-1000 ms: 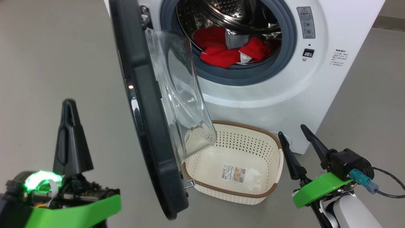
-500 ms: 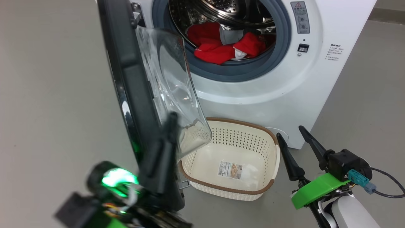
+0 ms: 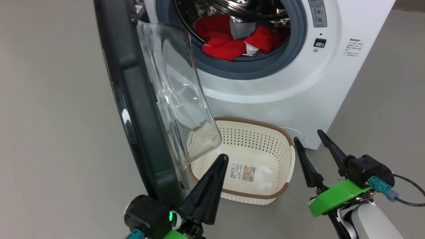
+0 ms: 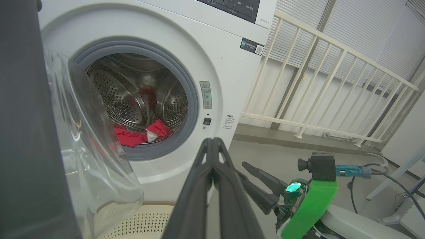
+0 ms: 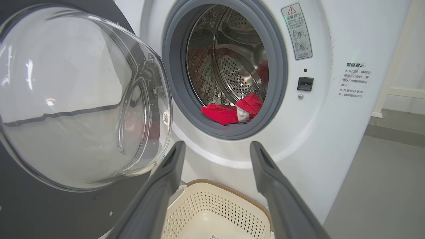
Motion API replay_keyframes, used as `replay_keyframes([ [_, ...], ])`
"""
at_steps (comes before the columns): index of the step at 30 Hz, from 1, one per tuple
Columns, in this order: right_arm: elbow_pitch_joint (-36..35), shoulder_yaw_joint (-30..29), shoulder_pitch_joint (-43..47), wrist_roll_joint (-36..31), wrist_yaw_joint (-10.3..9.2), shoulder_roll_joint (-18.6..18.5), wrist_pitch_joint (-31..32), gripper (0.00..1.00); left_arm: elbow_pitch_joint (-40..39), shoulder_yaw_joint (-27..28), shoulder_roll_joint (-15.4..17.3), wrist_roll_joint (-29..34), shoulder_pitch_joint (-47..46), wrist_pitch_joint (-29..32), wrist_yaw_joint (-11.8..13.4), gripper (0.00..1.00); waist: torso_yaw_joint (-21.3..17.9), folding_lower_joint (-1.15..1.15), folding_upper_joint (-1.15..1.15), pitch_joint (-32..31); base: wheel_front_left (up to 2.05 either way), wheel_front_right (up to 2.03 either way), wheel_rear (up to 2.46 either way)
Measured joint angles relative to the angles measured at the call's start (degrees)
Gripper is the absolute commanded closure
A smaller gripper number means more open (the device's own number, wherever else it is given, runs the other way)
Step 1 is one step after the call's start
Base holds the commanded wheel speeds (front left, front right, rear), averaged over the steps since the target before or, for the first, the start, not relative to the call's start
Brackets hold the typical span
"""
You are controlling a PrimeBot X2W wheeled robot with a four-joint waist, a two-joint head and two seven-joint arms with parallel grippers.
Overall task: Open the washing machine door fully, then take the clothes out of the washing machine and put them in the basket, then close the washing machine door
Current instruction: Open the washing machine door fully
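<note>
The washing machine (image 3: 282, 99) stands with its door (image 3: 132, 99) swung out to the left, the clear glass bowl (image 3: 172, 93) facing the drum. Red clothes (image 3: 232, 43) with some grey and white cloth lie at the drum's front lip. The cream basket (image 3: 255, 196) sits on the floor below the opening. My left gripper (image 3: 224, 157) is shut and holds nothing, just right of the door's lower edge, over the basket's near left corner. My right gripper (image 3: 307, 135) is open beside the basket's right end. The left wrist view shows the shut left gripper (image 4: 212, 141) and the clothes (image 4: 139, 134). The right wrist view shows the open right gripper (image 5: 217, 146), the clothes (image 5: 232, 111) and the basket (image 5: 215, 205).
Grey floor (image 3: 49, 132) surrounds the machine. A white railing (image 4: 332, 83) and window blinds stand to the machine's right. A dark cable (image 3: 408, 199) trails from my right wrist. The door's glass bowl overhangs the basket's left end.
My left gripper has swept from the door's outer left side, past its lower edge, to the inner side by the basket. The head camera shifted slightly. The right gripper stayed put.
</note>
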Motion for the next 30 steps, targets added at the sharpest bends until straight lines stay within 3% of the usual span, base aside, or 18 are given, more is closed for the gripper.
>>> replay_keyframes([
  [15, 0.1, -0.2, -0.1, 0.0, 0.0, -0.4, 0.0, 0.0, 1.5, 1.4, 2.9, 5.3, 2.6, 6.2, 7.7, 1.0, 0.5, 0.0, 0.0, 0.4, 0.0, 0.0, 0.0],
  [30, 0.6, 0.1, -0.1, 0.5, 0.0, -1.2, 0.0, 0.0, -0.8, 3.4, 4.6, 7.2, 4.7, 8.5, 11.3, 1.0, 2.6, 0.0, 0.0, 0.7, 0.0, 0.0, 0.0],
])
